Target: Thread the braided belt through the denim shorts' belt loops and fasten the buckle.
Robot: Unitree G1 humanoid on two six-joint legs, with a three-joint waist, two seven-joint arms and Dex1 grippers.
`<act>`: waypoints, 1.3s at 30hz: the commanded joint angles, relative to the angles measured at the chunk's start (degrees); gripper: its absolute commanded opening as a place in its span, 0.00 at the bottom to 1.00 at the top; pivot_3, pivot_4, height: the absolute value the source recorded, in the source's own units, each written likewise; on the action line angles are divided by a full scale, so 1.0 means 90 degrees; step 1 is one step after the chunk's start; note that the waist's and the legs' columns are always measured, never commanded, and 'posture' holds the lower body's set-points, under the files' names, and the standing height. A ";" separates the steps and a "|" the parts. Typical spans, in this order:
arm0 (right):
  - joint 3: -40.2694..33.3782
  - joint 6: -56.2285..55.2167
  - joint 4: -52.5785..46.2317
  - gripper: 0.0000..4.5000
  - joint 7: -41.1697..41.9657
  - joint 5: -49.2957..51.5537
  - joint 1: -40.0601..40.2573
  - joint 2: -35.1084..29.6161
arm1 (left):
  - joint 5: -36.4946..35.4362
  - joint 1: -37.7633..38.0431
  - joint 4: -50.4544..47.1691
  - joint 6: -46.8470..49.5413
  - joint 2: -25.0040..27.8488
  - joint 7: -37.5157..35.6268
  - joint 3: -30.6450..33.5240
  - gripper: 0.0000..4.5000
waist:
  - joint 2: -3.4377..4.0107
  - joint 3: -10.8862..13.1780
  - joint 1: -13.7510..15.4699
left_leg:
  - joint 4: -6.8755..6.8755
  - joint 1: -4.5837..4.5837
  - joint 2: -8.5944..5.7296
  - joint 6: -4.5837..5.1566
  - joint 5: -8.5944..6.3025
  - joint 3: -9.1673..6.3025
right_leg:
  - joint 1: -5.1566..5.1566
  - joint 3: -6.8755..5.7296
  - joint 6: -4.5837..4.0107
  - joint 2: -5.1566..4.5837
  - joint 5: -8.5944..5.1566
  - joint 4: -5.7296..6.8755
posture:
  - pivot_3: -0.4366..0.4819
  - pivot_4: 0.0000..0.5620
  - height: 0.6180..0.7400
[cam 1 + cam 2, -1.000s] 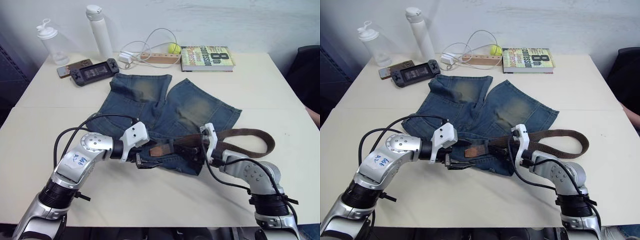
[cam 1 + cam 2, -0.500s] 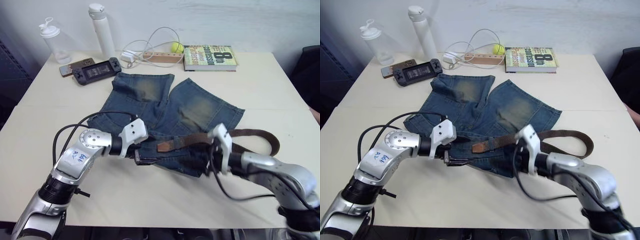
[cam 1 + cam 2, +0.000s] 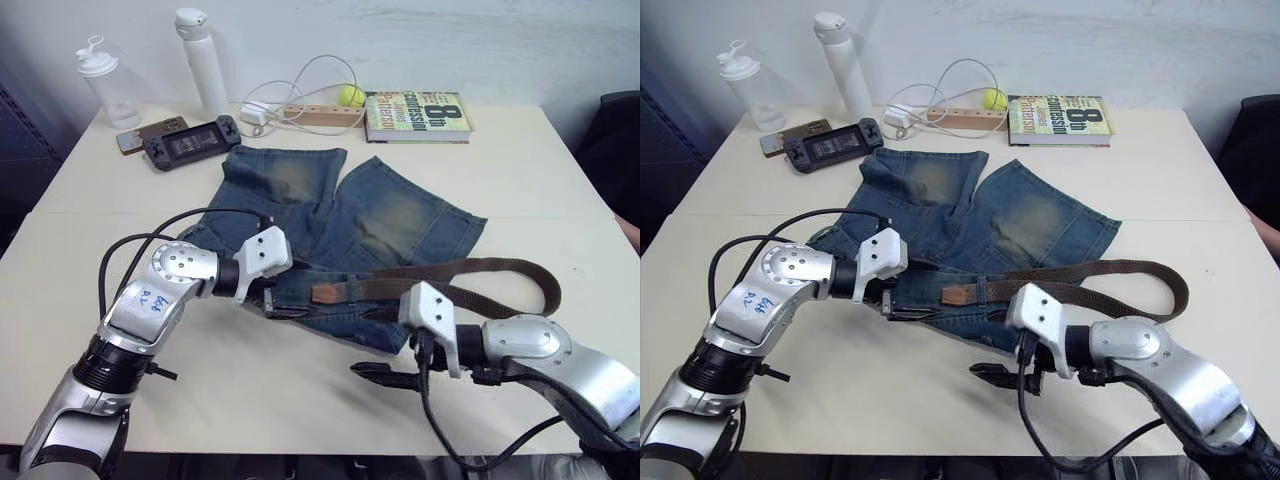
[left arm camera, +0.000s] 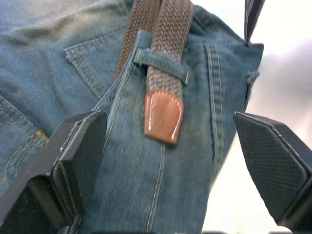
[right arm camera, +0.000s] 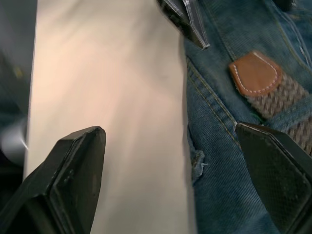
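The denim shorts [image 3: 300,215] lie flat mid-table, waistband toward me. Across the waistband runs the braided belt [image 3: 450,272], which curves into a loop on the right. Its tan tip [image 4: 164,116] pokes out of one of the belt loops [image 4: 161,66] and rests on the denim. My left gripper [image 3: 278,306] hovers open over that tip, a finger on either side, touching nothing. My right gripper [image 3: 382,372] is open and empty above bare table just off the waistband's near edge; its fingers [image 5: 73,180] straddle that edge. The buckle is hidden.
Along the far edge stand two bottles [image 3: 100,85], a phone and a handheld console [image 3: 190,145], a white cable with a wooden strip and yellow ball [image 3: 349,96], and a book [image 3: 415,115]. A dark chair [image 3: 620,150] is at the right.
My right gripper has opened, let go of the belt and drawn back toward the table's near edge. The belt's tip still lies on the waistband. My left gripper stays open beside it.
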 commanded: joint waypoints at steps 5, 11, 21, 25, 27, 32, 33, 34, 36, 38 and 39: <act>0.0986 -0.1204 0.1234 0.71 0.0014 -0.1998 -0.0127 0.0120 | 0.0448 -0.0170 0.0019 -0.0728 -0.0139 -0.0161 -0.0351 1.00 | 0.0000 0.0000 0.0021 | 0.0009 -0.0001 0.0000 -0.0001 0.0002 0.0000 | 0.0002 -0.0001 0.0000 -0.0001 0.0000 0.0005 | 0.48 0.27 0.74; 0.0920 -0.1010 0.1529 0.06 0.0014 -0.2316 -0.0304 0.0305 | 0.1101 -0.0397 0.0652 -0.1506 -0.0445 -0.0105 -0.0775 1.00 | -0.0001 -0.0001 0.0047 | 0.0012 0.0007 0.0000 -0.0003 0.0003 0.0000 | 0.0006 -0.0002 0.0000 0.0001 0.0000 0.0012 | 0.48 0.27 0.74; 0.0617 -0.0557 0.1407 0.00 -0.0004 -0.2165 -0.0298 0.0400 | 0.2596 -0.0580 0.1728 -0.5342 -0.0518 0.0433 -0.0966 1.00 | -0.0002 -0.0002 0.0056 | 0.0015 0.0011 -0.0001 -0.0002 0.0003 0.0000 | 0.0011 -0.0002 0.0000 0.0000 0.0000 0.0015 | 0.48 0.27 0.74; 0.0572 -0.0461 0.1325 0.00 0.0014 -0.2177 -0.0288 0.0414 | 0.2989 -0.0552 0.2218 -0.6080 -0.0633 0.0803 -0.0950 1.00 | -0.0002 -0.0002 0.0103 | 0.0016 0.0011 -0.0001 -0.0001 0.0002 0.0001 | 0.0010 -0.0002 0.0000 -0.0001 0.0000 0.0016 | 0.48 0.27 0.74; 0.0539 -0.0414 0.1281 0.00 0.0043 -0.2172 -0.0249 0.0383 | 0.3262 -0.0487 0.2318 -0.6201 -0.0843 0.1340 -0.0854 1.00 | -0.0002 -0.0002 0.0134 | 0.0017 0.0010 -0.0001 0.0001 0.0001 0.0002 | 0.0010 -0.0002 0.0000 0.0000 0.0001 0.0015 | 0.48 0.27 0.74; 0.0464 -0.0327 0.1217 0.00 0.0074 -0.2156 -0.0203 0.0370 | 0.3680 -0.0404 0.2351 -0.6455 -0.1021 0.2029 -0.0723 1.00 | -0.0007 -0.0004 0.0148 | 0.0018 0.0006 -0.0001 0.0006 -0.0001 0.0002 | 0.0009 -0.0004 0.0003 0.0000 0.0002 0.0015 | 0.48 0.27 0.74; 0.0455 -0.0305 0.1203 0.00 0.0077 -0.2147 -0.0205 0.0369 | 0.3723 -0.0349 0.2338 -0.6509 -0.1027 0.2111 -0.0721 1.00 | -0.0007 -0.0004 0.0147 | 0.0018 0.0006 -0.0001 0.0006 -0.0001 0.0002 | 0.0009 -0.0005 0.0003 0.0000 0.0002 0.0014 | 0.48 0.27 0.74; 0.0446 -0.0291 0.1200 0.00 0.0084 -0.2140 -0.0211 0.0366 | 0.3739 -0.0318 0.2337 -0.6538 -0.1038 0.2165 -0.0722 1.00 | -0.0007 -0.0004 0.0144 | 0.0018 0.0006 -0.0001 0.0005 -0.0001 0.0002 | 0.0009 -0.0006 0.0003 0.0000 0.0002 0.0015 | 0.48 0.27 0.74; 0.0449 -0.0258 0.1175 0.00 0.0096 -0.2141 -0.0219 0.0363 | 0.3938 -0.0243 0.2366 -0.6691 -0.0968 0.2283 -0.0783 1.00 | -0.0007 -0.0005 0.0146 | 0.0018 0.0007 -0.0001 0.0005 -0.0001 0.0002 | 0.0009 -0.0006 0.0003 0.0000 0.0002 0.0016 | 0.48 0.27 0.74; 0.0446 -0.0221 0.1161 0.00 0.0103 -0.2131 -0.0249 0.0376 | 0.4200 -0.0175 0.2465 -0.6916 -0.0888 0.2435 -0.0858 1.00 | -0.0007 -0.0004 0.0146 | 0.0018 0.0007 -0.0001 0.0005 -0.0001 0.0003 | 0.0010 -0.0007 0.0003 0.0000 0.0002 0.0016 | 0.48 0.27 0.74; 0.0444 -0.0203 0.1154 0.00 0.0103 -0.2125 -0.0270 0.0386 | 0.4381 -0.0124 0.2535 -0.7095 -0.0834 0.2538 -0.0918 1.00 | -0.0007 -0.0004 0.0147 | 0.0018 0.0007 -0.0001 0.0006 -0.0001 0.0002 | 0.0010 -0.0007 0.0003 0.0000 0.0002 0.0016 | 0.48 0.27 0.74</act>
